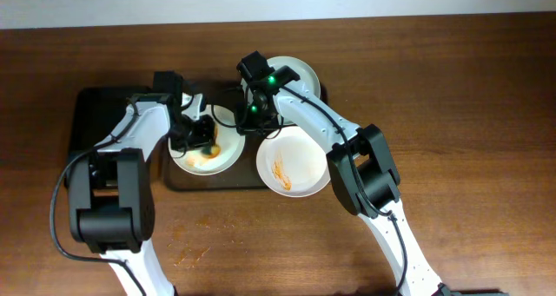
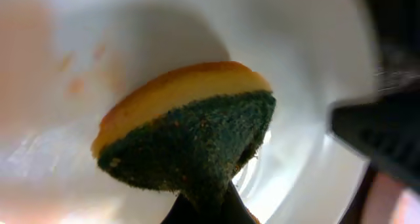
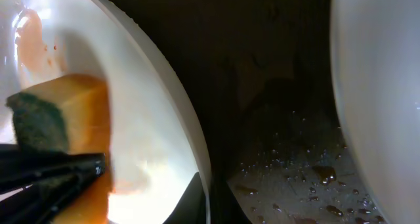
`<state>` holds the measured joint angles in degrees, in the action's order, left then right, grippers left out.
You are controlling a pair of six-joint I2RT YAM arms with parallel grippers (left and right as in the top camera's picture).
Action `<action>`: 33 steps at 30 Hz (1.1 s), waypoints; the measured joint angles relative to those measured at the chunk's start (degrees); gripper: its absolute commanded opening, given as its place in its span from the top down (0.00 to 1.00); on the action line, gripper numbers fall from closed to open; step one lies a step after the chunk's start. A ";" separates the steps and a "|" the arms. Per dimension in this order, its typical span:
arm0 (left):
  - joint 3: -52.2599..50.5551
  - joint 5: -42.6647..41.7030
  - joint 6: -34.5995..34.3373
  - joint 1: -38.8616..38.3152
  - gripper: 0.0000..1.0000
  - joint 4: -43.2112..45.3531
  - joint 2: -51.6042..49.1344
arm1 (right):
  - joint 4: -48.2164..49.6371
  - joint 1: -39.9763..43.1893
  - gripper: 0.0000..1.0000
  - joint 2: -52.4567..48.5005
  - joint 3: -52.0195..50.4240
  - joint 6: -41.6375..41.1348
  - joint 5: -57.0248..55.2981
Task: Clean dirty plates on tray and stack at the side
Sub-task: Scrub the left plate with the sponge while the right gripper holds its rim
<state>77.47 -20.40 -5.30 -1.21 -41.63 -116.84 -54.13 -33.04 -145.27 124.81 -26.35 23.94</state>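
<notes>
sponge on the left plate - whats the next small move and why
Probably wipe the sponge over the orange sauce smear on the left plate. The left pincer is shut on the sponge, which is down in the plate, and sauce shows there; the right pincer sits at the rim, seemingly steadying it.

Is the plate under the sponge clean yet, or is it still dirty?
Still dirty. In the overhead view, the left plate shows an orange smear beside the sponge that the left gripper holds on it.

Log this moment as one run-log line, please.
left gripper: shut on sponge, over smeared plate | right gripper: at that plate's rim, grip unclear | plate on tray
</notes>
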 measured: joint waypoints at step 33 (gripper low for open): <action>0.79 14.08 -7.48 2.84 0.99 3.69 0.00 | -0.09 0.00 0.96 0.00 0.00 0.00 0.15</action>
<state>78.26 -6.33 -12.78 1.63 -37.93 -116.84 -54.22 -33.04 -145.27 124.81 -26.35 24.10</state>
